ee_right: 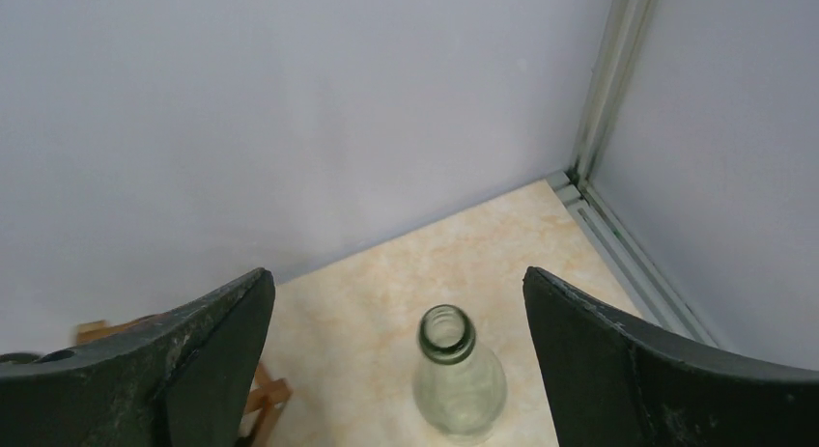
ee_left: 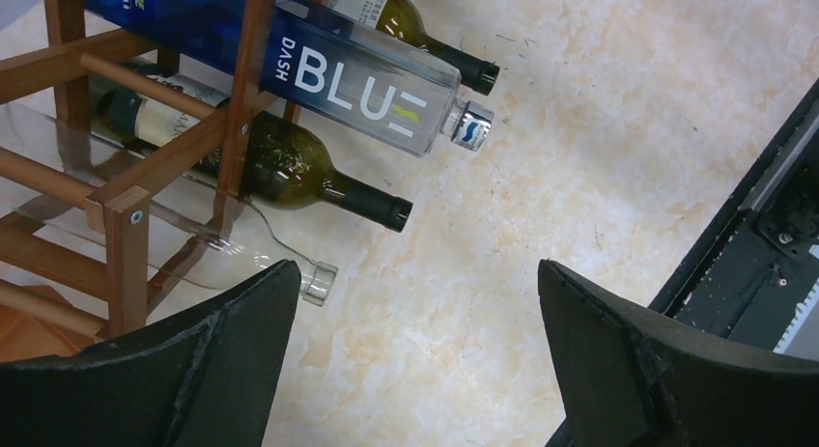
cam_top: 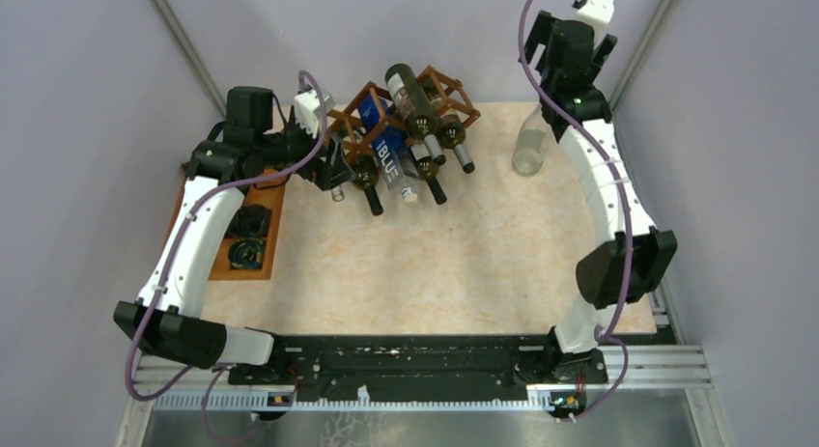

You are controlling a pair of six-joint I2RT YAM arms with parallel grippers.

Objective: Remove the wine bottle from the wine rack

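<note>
The bench [cam_top: 483,264] carries the wine rack [ee_left: 124,264], with a dark wine bottle [ee_left: 290,167] lying in it among others. The left gripper [ee_left: 415,302] hovers beside the rack, jaws spread wide and empty. The right gripper [ee_right: 396,293], jaws equally spread and empty, hangs above an upright clear bottle [ee_right: 459,384].

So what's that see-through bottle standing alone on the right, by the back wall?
A clear, colourless glass bottle, uncapped, no label showing, apparently empty. It has a rounded body, a long, tapering neck and a thick-lipped open mouth. It stands upright on the pale marbled table, right of the wine rack and apart from it. The open right gripper hangs above, touching nothing.
</note>
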